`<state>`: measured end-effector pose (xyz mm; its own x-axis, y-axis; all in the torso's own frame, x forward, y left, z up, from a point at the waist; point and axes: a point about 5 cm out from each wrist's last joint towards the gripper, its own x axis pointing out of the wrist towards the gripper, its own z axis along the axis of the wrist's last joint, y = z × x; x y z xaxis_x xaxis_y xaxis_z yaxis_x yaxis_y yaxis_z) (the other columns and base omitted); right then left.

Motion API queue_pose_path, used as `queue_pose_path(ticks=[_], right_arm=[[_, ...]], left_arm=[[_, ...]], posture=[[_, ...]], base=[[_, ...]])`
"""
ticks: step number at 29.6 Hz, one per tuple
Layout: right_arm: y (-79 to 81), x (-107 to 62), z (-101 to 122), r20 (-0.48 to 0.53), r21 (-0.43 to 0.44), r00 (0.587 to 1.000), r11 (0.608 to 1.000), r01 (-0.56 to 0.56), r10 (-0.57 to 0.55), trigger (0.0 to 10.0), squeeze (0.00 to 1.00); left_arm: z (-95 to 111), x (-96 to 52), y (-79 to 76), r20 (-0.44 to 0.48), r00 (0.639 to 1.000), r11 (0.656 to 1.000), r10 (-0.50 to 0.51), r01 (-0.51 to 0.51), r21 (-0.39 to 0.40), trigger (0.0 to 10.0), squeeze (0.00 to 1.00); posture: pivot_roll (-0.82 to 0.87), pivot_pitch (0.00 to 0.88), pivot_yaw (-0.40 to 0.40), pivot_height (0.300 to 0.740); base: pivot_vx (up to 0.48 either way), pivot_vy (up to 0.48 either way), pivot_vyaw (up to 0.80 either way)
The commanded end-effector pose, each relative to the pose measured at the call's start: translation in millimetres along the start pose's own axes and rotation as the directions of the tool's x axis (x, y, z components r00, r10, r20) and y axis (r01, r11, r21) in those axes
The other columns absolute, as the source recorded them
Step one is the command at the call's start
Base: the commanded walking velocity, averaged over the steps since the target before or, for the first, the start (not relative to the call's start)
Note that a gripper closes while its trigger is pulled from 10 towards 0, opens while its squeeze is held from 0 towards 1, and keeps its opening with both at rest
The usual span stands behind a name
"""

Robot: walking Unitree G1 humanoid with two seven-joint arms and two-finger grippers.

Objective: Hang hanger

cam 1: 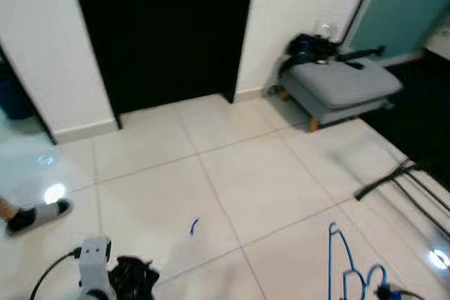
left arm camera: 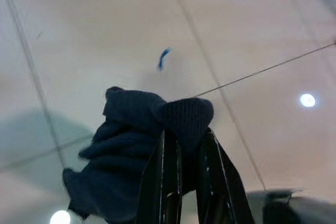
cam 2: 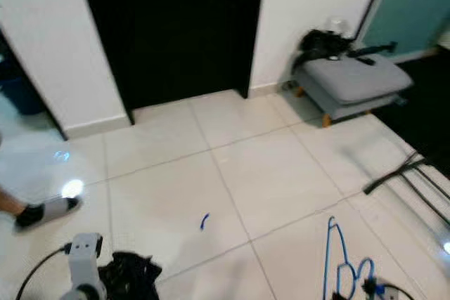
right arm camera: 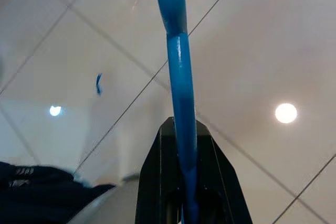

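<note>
While left fingers [left arm camera: 186,182] pinch ribbed dark cloth [left arm camera: 131,156], right fingers [right arm camera: 181,182] clamp a glossy blue hanger [right arm camera: 177,51].

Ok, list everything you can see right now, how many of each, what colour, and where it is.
hanger: one, blue, held upright in the right gripper
dark cloth: one, navy, bunched in the left gripper
blue scrap: one, blue, on the floor tile ahead
footstool: one, grey, by the wall ahead to the right
black items: a dark pile on the footstool's back edge
doorway: one, black, straight ahead
black rods: several, on the floor at right
person's foot: one, grey-and-black sock, far left
left gripper: shut on the cloth
right gripper: shut on the hanger
</note>
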<state>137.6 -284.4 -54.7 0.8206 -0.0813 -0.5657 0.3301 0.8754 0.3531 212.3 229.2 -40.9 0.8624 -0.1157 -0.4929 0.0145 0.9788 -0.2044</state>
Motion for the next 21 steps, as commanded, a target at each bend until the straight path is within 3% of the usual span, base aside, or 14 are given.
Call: queue_pose_path(ticks=[1, 15, 21], right_arm=[[-0.2, -2.9, -9.0, -0.022, 0.024, 1.000, 1.000, 0.010, -0.010, 10.0, 0.00], [-1.1, -1.9, -8.0, -0.027, 0.026, 1.000, 1.000, 0.011, -0.010, 10.0, 0.00], [-0.8, -1.5, -8.7, -0.030, 0.027, 1.000, 1.000, 0.009, -0.008, 10.0, 0.00]], left_arm=[[-7.4, -4.4, 2.2, -0.024, 1.000, 1.000, 0.006, -0.006, 0.006, 10.0, 0.00], [-7.3, -3.2, 0.9, -0.033, 0.999, 1.000, -0.008, 0.008, 0.013, 10.0, 0.00], [-4.5, -1.5, -1.3, -0.025, 0.999, 0.998, -0.024, 0.026, 0.051, 10.0, 0.00]], posture=[[0.06, 0.109, -0.035, 0.740], [0.06, 0.103, -0.037, 0.740], [0.05, 0.097, -0.035, 0.740]], base=[[0.000, 0.000, -0.80], [0.000, 0.000, -0.80], [0.000, 0.000, -0.80]])
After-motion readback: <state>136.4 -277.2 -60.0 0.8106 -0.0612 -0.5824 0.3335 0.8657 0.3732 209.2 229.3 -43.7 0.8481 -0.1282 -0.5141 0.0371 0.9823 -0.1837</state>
